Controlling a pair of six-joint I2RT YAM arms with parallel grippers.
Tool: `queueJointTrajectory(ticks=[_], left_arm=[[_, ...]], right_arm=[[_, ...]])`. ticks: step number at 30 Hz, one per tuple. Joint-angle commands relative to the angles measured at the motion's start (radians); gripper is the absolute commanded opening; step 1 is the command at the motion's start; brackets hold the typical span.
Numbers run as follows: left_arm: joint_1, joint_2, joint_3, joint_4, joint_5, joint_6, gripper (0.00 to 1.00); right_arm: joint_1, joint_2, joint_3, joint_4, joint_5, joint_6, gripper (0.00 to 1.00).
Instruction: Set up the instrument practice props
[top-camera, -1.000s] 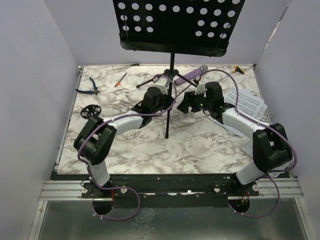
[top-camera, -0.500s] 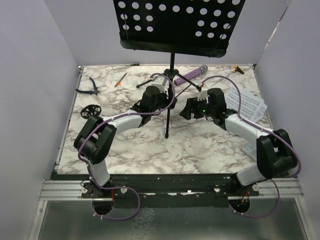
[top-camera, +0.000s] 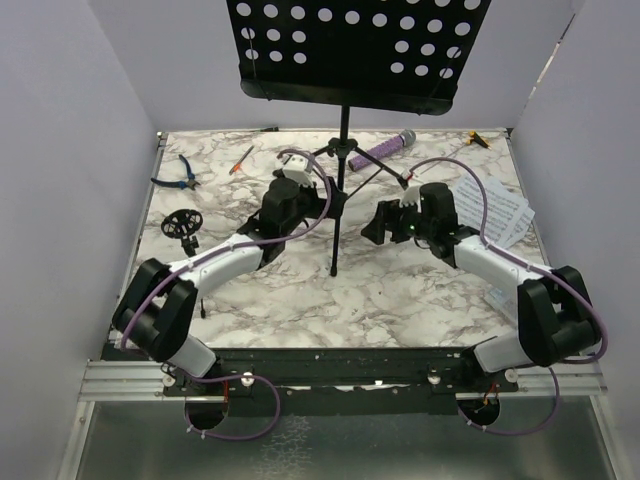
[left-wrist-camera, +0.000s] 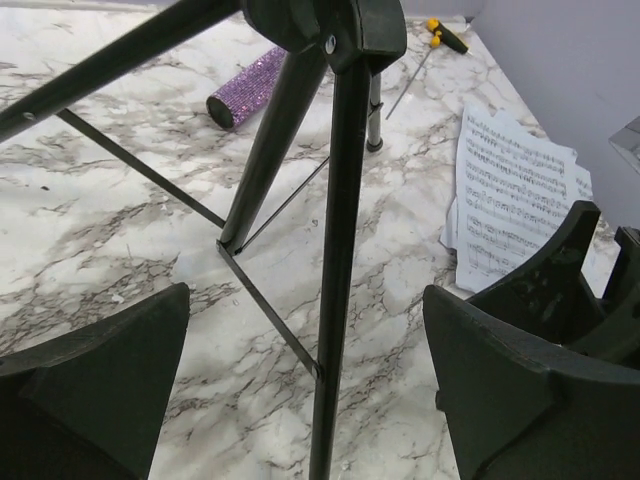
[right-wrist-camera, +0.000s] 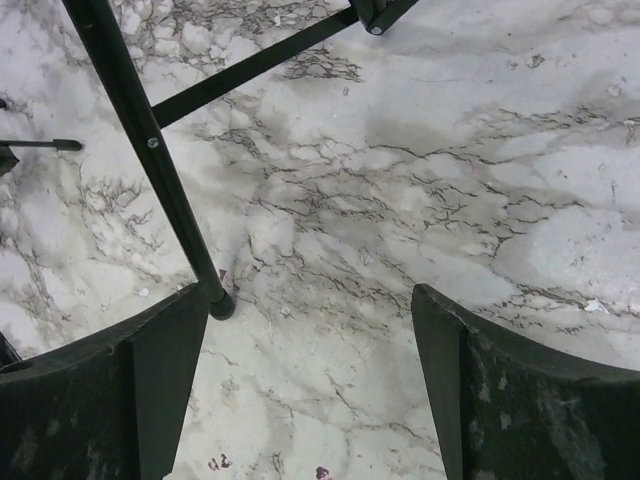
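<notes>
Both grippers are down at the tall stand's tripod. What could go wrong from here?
1. The left gripper has open jaws straddling a leg of the music stand; a sideways move could tip it.
2. The right gripper, jaws open, sits beside a leg foot and could knock it.
3. The right arm lies close to the sheet music and could sweep pages.

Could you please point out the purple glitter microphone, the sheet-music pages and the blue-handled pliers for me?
purple glitter microphone (top-camera: 383, 149), top external view, middle of its glittery body.
white sheet-music pages (left-wrist-camera: 512, 195), left wrist view, printed face of the top page.
blue-handled pliers (top-camera: 188, 168), top external view, one blue handle.
</notes>
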Motion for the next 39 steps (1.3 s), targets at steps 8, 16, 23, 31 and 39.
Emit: queueJointTrajectory(ticks=[8,16,23,31,39], left_arm=[[0.024,-0.311,-0.257,0.010,-0.133,-0.027,0.99],[0.028,-0.357,-0.281,0.017,0.182,-0.047,0.99],[-0.075,-0.341,-0.237,0.017,0.280,-0.004,0.99],[-0.160,-0.357,-0.230,0.014,0.247,0.061,0.99],[-0.167,-0.328,-0.219,0.011,0.247,0.076,0.99]], right_arm=[[-0.167,-0.122,-0.138,0.101,0.012,0.109,0.87],[-0.346,-0.113,-0.163,0.048,0.195,0.154,0.91],[-0.366,0.021,-0.052,-0.045,0.345,0.176,0.92],[-0.366,0.186,0.036,-0.136,0.260,0.162,0.92],[-0.348,0.222,-0.013,-0.132,0.107,0.194,0.92]])
